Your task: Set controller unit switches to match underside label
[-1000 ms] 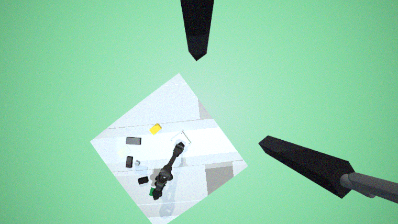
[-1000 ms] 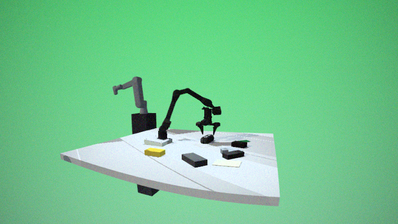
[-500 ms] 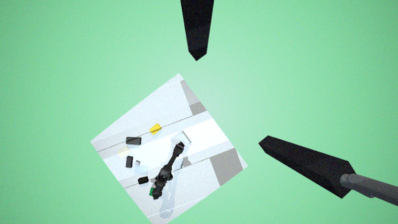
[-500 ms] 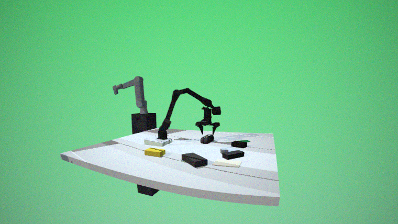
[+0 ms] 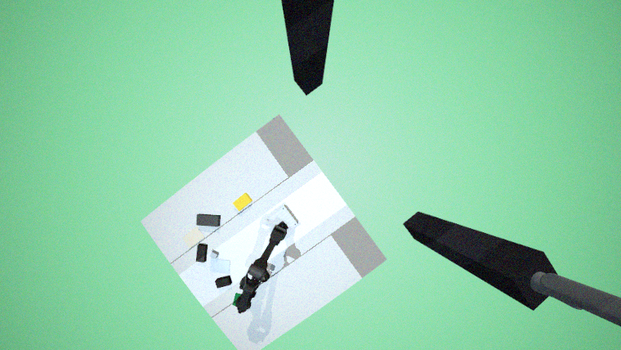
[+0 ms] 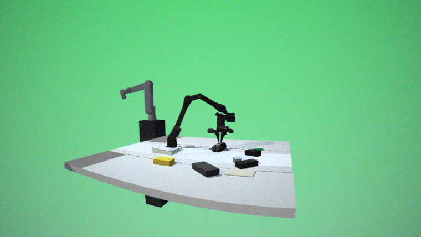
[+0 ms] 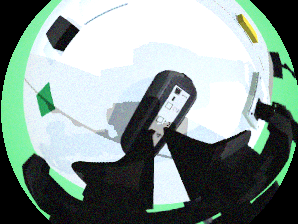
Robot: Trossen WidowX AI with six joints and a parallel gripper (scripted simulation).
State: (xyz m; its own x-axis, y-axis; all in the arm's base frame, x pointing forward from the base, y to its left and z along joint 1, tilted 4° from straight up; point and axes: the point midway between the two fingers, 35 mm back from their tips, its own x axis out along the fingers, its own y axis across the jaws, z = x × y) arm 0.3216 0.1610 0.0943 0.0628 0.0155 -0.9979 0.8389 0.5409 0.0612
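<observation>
The dark grey controller unit (image 6: 217,147) (image 7: 137,116) lies on the bench under the hand, with its underside label (image 7: 172,102) facing the wrist camera. The label shows a filled square near its far end and empty squares further along; its near end is hidden by the fingertips, and not every mark is readable. The rocker switches are out of sight. In the top view the arm covers most of the unit. My gripper (image 6: 220,142) (image 7: 157,132) points down at the unit's near end. Its fingertips are close together, with a narrow gap and nothing seen held between them.
A yellow block (image 5: 242,202) (image 6: 163,160), a dark grey block (image 5: 208,220) (image 6: 205,169) and two black blocks (image 5: 202,252) (image 5: 223,281) lie around the bench. A beige plate (image 5: 193,236), a pale blue plate (image 5: 221,265) and a green piece (image 5: 236,298) (image 7: 45,100) lie there too.
</observation>
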